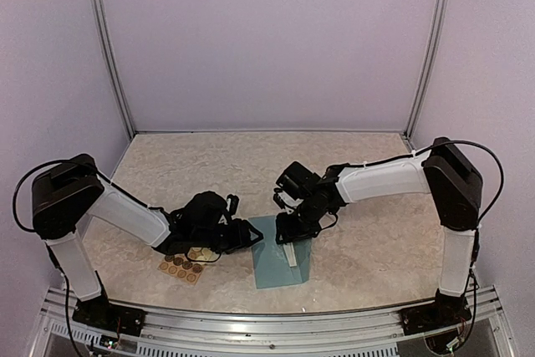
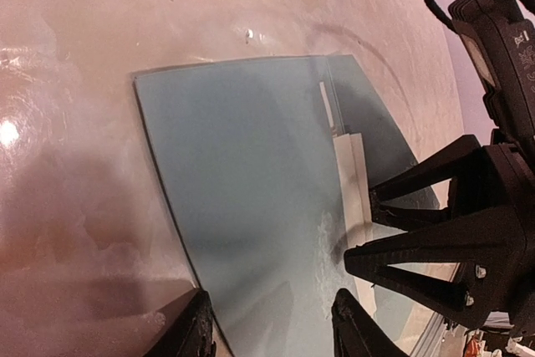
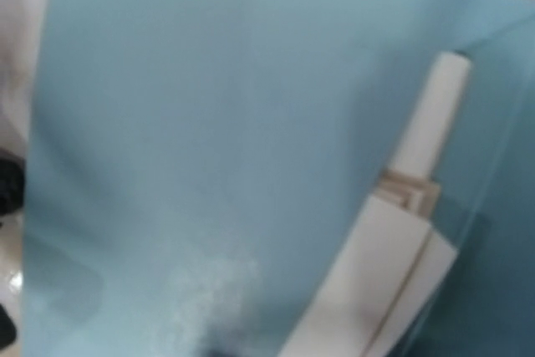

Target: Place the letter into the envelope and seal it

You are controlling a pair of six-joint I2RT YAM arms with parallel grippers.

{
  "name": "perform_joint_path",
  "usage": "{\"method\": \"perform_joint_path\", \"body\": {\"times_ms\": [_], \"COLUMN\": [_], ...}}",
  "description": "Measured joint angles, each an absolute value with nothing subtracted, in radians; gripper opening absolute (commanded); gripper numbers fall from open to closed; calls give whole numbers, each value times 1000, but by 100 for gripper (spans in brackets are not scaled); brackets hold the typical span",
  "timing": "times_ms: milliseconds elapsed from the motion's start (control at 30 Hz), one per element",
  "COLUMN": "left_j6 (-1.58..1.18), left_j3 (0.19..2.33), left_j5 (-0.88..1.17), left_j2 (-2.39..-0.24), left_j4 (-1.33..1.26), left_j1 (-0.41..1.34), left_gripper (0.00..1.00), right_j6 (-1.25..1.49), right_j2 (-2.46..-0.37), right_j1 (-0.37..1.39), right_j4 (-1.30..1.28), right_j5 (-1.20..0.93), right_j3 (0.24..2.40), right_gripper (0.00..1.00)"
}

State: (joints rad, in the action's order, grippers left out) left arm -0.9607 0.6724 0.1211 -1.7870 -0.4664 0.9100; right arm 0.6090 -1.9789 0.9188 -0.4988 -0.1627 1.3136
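Note:
The teal envelope [image 1: 276, 265] lies flat on the table near the front edge. A cream strip of the letter [image 1: 290, 255] shows at its opening, the rest tucked inside. My left gripper [image 1: 247, 236] is open at the envelope's left edge. In the left wrist view the left gripper [image 2: 272, 332] has one finger over the table and one over the envelope [image 2: 242, 181]. My right gripper [image 2: 359, 227] comes in from the right, fingers apart, tips down on the letter [image 2: 349, 165]. The right wrist view is filled by the envelope [image 3: 209, 123] and letter [image 3: 393, 282]; its own fingers do not show.
A tan sheet of round stickers [image 1: 182, 267] lies under my left arm, left of the envelope. Metal frame posts [image 1: 109, 48] and lilac walls close in the table at the back and sides. The metal rail [image 1: 267, 323] runs along the front.

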Motion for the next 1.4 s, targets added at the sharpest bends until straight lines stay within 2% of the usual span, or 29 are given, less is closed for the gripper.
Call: {"method": "perform_joint_path", "body": {"times_ms": [233, 500, 600, 733, 967, 1200, 1400], "left_j6": [-960, -955, -944, -931, -915, -917, -918], "left_j3": [675, 673, 665, 663, 663, 663, 680], "left_j5": [123, 107, 89, 66, 52, 70, 90], "left_j2": [-1789, -1775, -1738, -1676, -1633, -1680, -1732], "left_j4": [-466, -448, -396, -339, -310, -314, -328], "left_j1": [910, 910, 910, 910, 912, 928, 928], "left_gripper": [45, 47, 47, 47, 46, 42, 39], "right_j6": [605, 603, 606, 609, 619, 628, 622], "right_j2": [-1981, -1970, -1920, -1800, -1642, -1641, -1683], "right_j1": [920, 923, 925, 923, 844, 780, 786], "right_j4": [-496, -514, -552, -575, -550, -536, -469], "right_j5": [-165, -122, -68, -9, 23, 29, -26], "right_j3": [1316, 1317, 1317, 1308, 1156, 1012, 1002], "right_gripper": [40, 51, 55, 56, 45, 32, 29]}}
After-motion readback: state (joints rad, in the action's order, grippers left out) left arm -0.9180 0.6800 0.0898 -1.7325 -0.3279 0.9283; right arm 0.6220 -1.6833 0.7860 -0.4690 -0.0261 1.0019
